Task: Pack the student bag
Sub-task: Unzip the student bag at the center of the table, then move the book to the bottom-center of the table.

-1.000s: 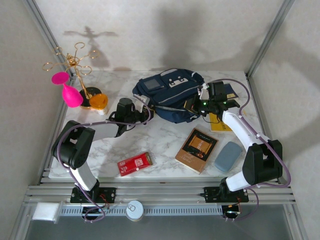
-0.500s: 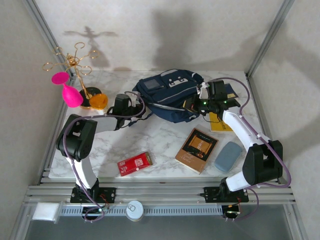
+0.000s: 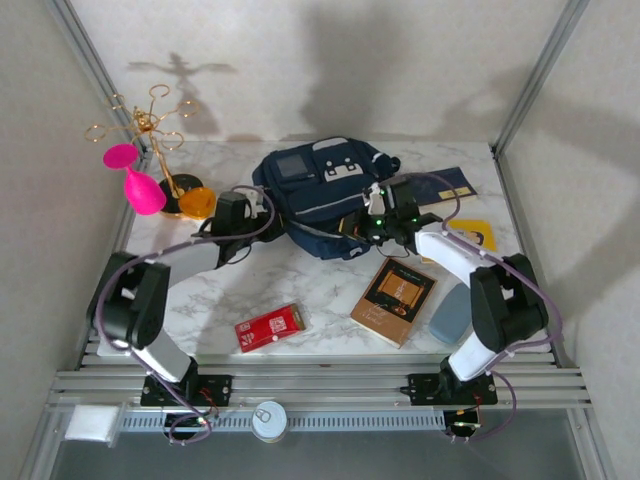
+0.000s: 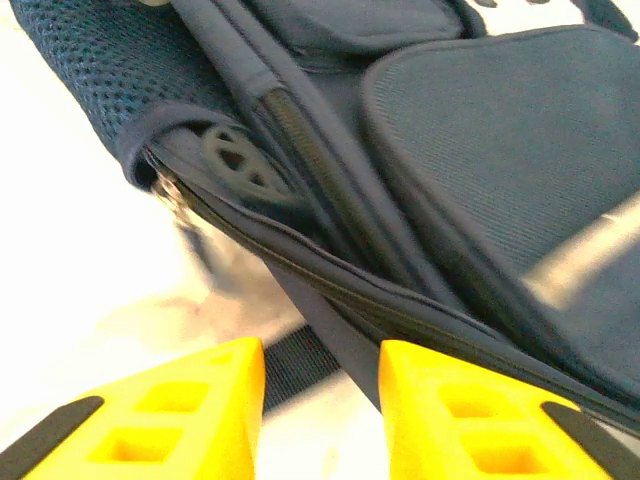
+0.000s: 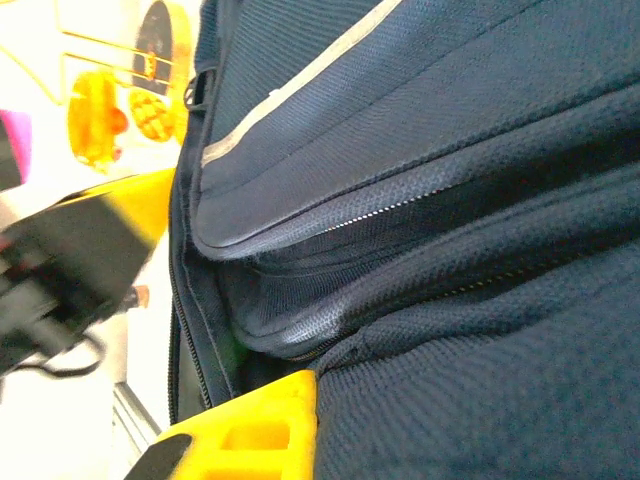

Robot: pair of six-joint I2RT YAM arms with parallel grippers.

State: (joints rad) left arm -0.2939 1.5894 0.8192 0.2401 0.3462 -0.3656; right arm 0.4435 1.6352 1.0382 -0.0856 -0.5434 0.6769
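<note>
Two grippers work at the bag, one at each side. Your right gripper (image 3: pixel 368 216) has its jaws pressed together on a fold of the student bag (image 3: pixel 320 190), a navy-blue fabric backpack with thin pale stripes and grey-white front patches. In the right wrist view you see one yellow finger (image 5: pixel 262 425) at the bottom edge. Dark mesh fabric is bunched right against it, and a zip line runs above.

Your left gripper (image 3: pixel 262 204) stands with its jaws apart at the bag's left side. In the left wrist view both yellow fingers (image 4: pixel 200 400) show with a gap between them and nothing clamped. A dark strap (image 4: pixel 295 365) shows just beyond that gap, and past it is the bag's zipped edge.

You find the bag at the back middle of the white marble table (image 3: pixel 310 285), front patches up, between the two grippers.

- **Left of the bag:** a small orange cup (image 3: pixel 197 203) sits just beside the left arm. Beyond it are a bright pink goblet shape (image 3: pixel 143 190) and a gold wire stand (image 3: pixel 150 125) at the rear left corner.
- **Nearer you:** a brown hardcover book (image 3: pixel 394 300) lies flat, with a grey-blue oblong case (image 3: pixel 456 312) just to its right. A red rectangular packet (image 3: pixel 269 327) lies well to its left.
- **Right of the bag:** a yellow flat card (image 3: pixel 472 235) lies beside the right arm, and a dark-blue flat booklet (image 3: pixel 450 190) lies behind it.
</note>
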